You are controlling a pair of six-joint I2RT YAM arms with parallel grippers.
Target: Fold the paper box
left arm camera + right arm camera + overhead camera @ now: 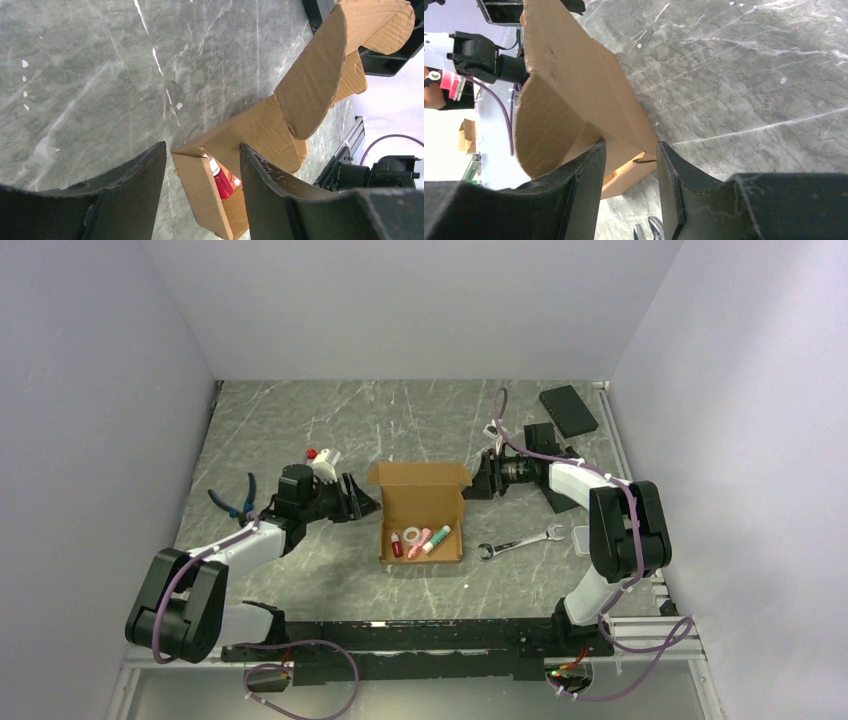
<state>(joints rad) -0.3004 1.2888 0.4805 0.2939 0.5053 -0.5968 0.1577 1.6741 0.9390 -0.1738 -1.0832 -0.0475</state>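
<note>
The paper box [420,502] is brown cardboard and stands open in the middle of the table, its lid raised at the far end with rounded side flaps. Small items lie inside, among them a red bottle [397,546]. My left gripper [365,502] is at the box's far left corner. In the left wrist view its jaws [202,147] are open, with the box's side wall [200,190] between them and untouched. My right gripper [475,480] is at the far right corner. In the right wrist view it [630,145] is open around the box corner [624,125].
A wrench [520,540] lies right of the box, with a small clear case [581,538] beyond it. Blue pliers [235,498] lie at the left. A black pad [568,410] is at the back right. A white and red object [322,458] sits behind the left gripper.
</note>
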